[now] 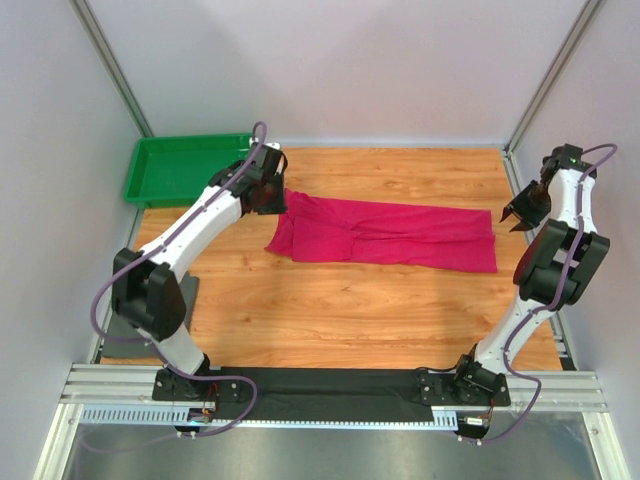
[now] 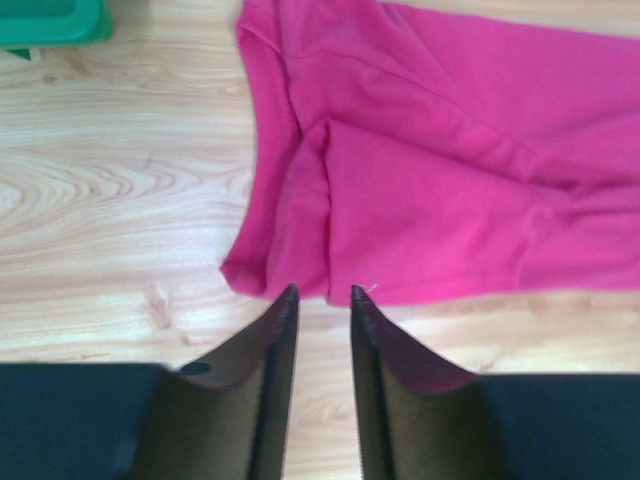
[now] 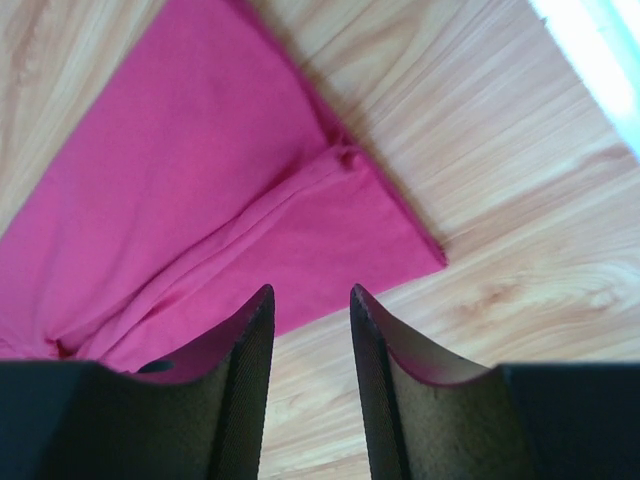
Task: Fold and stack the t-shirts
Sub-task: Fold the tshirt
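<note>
The top view shows me the t-shirt (image 1: pixel 385 232) lying long near the green tray (image 1: pixel 175 170). My wrist views show the left gripper (image 2: pixel 320 295) and right gripper (image 3: pixel 310 295) apart, holding nothing.

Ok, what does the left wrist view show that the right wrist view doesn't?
Only left wrist: a corner of the green tray and the left gripper near the shirt at its bunched end. Only right wrist: the right gripper, the shirt's flat corner, and a pale strip past the table edge. Both: pink shirt on the wood table, gripper open and empty.
</note>
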{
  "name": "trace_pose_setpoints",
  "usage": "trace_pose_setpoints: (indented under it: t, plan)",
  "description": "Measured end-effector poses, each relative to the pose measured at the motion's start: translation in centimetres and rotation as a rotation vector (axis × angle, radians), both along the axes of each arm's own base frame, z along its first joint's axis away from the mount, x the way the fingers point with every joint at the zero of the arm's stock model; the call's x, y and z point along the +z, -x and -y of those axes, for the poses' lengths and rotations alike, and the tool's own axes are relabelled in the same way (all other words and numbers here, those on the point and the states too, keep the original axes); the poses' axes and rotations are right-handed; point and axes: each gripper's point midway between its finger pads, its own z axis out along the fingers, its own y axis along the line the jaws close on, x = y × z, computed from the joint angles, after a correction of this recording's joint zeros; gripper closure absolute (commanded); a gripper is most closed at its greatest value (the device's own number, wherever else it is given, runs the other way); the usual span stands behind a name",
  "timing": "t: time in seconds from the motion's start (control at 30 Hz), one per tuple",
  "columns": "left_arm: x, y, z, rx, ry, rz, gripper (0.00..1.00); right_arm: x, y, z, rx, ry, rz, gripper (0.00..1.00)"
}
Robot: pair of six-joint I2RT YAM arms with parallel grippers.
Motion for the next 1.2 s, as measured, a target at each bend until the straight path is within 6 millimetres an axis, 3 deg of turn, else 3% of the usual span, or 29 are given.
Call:
trace_pose_setpoints:
  t: [0.07, 0.2, 0.27, 0.33, 0.67, 0.83, 1.07, 1.2]
  plan:
    - [-1.0, 1.4, -0.4, -0.026, 0.003, -0.018, 0.86, -0.7, 0.8, -2.4, 0.041, -0.021, -0.011, 0.64]
    - [-4.9, 2.9, -0.2, -0.064, 0.010, -0.109, 0.89, -3.3, 1.6, -7.4, 0.149, -0.074, -0.059, 0.71]
    - [-6.7, 3.1, 0.1, -0.074, 0.014, -0.150, 0.92, -4.4, 2.2, -9.4, 0.189, -0.102, -0.083, 0.80]
    - [-8.2, 2.8, 0.2, -0.075, 0.015, -0.178, 0.94, -5.1, 2.6, -10.2, 0.202, -0.117, -0.093, 0.90]
    - [-11.8, 0.6, -0.6, -0.031, 0.029, -0.190, 1.00, -6.9, 2.9, -8.9, 0.227, -0.086, -0.124, 0.96]
    - [-15.5, 1.2, -2.3, 0.019, -0.019, -0.272, 1.00, -8.9, 3.6, -8.1, 0.228, -0.059, -0.183, 0.95]
    - [-15.4, 1.3, -3.0, 0.041, -0.016, -0.266, 0.98, -9.9, 5.0, -7.0, 0.204, -0.045, -0.226, 0.93]
    - [-15.1, 3.7, -3.4, 0.044, -0.005, -0.311, 0.88, -9.8, 5.6, -6.9, 0.200, -0.037, -0.232, 0.92]
